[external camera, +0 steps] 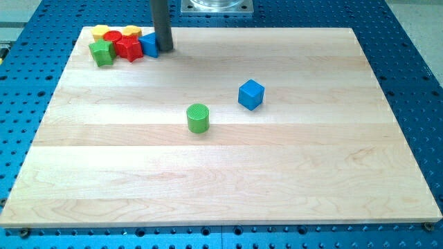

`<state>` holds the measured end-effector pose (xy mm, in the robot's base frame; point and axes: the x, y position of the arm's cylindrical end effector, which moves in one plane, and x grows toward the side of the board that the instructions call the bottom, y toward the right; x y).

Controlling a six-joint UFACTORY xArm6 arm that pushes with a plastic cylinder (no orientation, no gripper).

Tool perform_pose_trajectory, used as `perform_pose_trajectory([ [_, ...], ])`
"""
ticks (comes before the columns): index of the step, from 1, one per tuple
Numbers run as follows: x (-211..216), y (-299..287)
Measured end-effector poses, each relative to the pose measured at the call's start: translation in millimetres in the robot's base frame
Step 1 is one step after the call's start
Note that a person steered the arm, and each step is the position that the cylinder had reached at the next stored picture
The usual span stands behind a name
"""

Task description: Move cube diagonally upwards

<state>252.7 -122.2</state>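
Observation:
A blue cube [251, 94] sits alone on the wooden board [291, 166], right of centre. My tip [165, 49] is near the board's top left, far from the cube. It touches the right side of a second blue block [149, 44], which is at the right end of a cluster. A green cylinder [198, 117] stands upright below and left of the cube.
The top-left cluster holds a green star-shaped block [102, 52], a red star-shaped block [128, 48], a red block [111, 36] and two yellow blocks [101, 31] [132, 30]. A blue perforated table [415, 62] surrounds the board.

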Motion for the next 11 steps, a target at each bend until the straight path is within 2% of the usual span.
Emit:
perform_pose_trajectory([
  [1,1,8],
  [2,25,113],
  [3,84,245],
  [4,173,253],
  [5,183,209],
  [7,126,128],
  [9,102,191],
  [10,76,175],
  [11,76,93],
])
